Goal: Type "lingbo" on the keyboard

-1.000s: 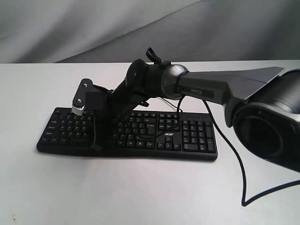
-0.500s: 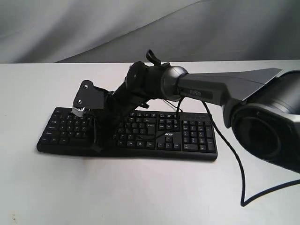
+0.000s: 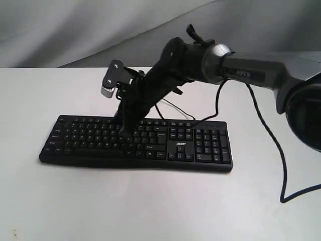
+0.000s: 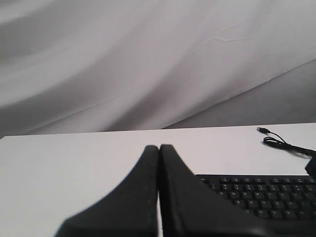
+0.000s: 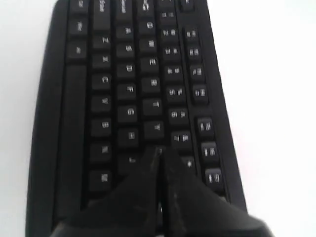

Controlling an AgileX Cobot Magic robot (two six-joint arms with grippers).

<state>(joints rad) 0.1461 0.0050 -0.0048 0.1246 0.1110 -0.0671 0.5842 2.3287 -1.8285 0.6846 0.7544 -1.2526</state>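
Observation:
The long black keyboard [image 3: 200, 145] with its white acer logo lies across the white table [image 3: 150, 201]. My right gripper [image 3: 124, 132] reaches in from the right and points down at the middle of the letter keys, fingers pressed together and empty. In the right wrist view the tips of the right gripper [image 5: 159, 150] hover over the keyboard [image 5: 128, 74] just past the Y key [image 5: 157, 127], beside J. My left gripper [image 4: 159, 147] is shut and empty, held over bare table beside the keyboard's end [image 4: 261, 192]. It does not show in the exterior view.
The keyboard's thin black cable [image 3: 173, 106] trails behind it on the table, and its plug end [image 4: 264, 130] lies on the white surface. The right arm's own cable [image 3: 273, 145] hangs down at the right. A grey cloth backdrop [image 3: 75, 30] closes the far side.
The right gripper has lifted off the left part of the keyboard and swung right to the middle of the letter keys, still shut. The arm now stands higher and steeper.

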